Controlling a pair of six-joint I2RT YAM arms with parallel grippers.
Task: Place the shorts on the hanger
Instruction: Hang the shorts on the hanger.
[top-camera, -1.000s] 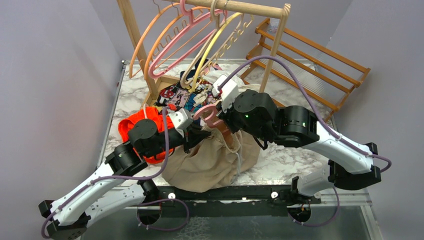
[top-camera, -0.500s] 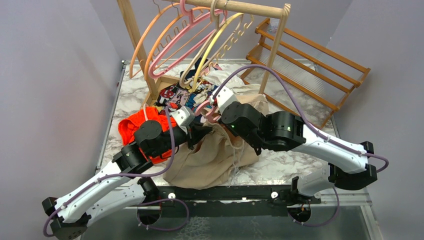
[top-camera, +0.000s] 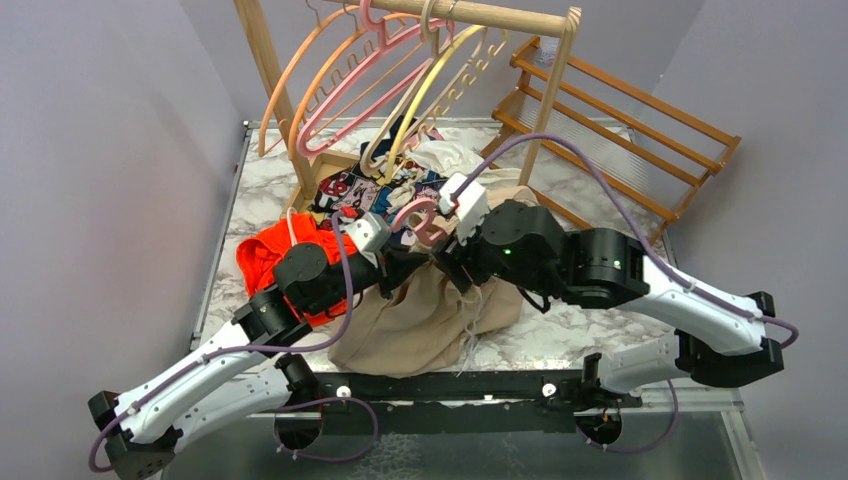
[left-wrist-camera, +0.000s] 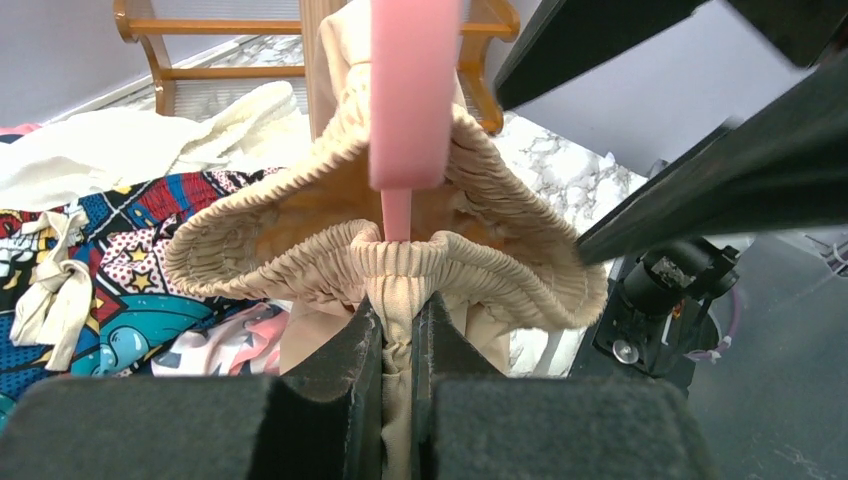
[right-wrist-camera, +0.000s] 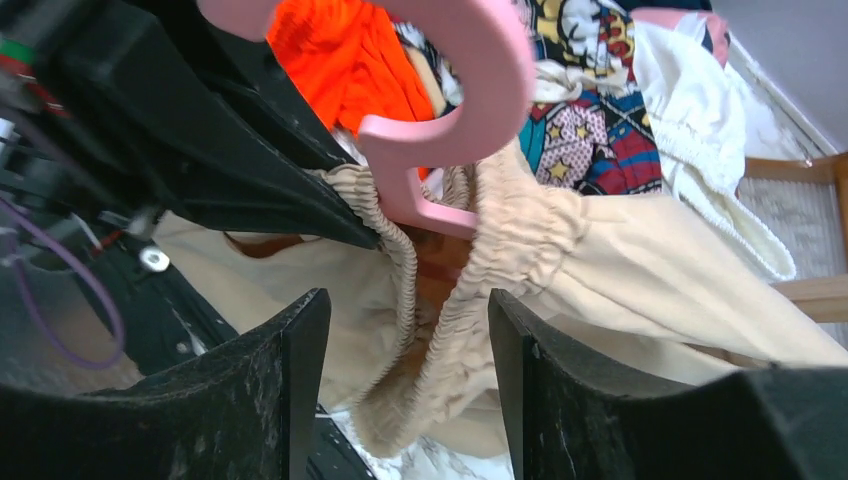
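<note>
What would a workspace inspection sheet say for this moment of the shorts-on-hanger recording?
Surface: marble table, clothes over its middle.
Job's things: beige shorts heaped near the front edge, waistband raised; pink hanger with its neck inside the waistband, hook sticking out.
Clutter: orange garment, comic-print cloth, white garment.
Grippers: left gripper shut on the waistband; right gripper open, a waistband fold just beyond its fingertips.
Cables: purple cable looping over each arm, no snag seen.
Surroundings: wooden rail with spare hangers, slatted wooden rack, grey walls.
</note>
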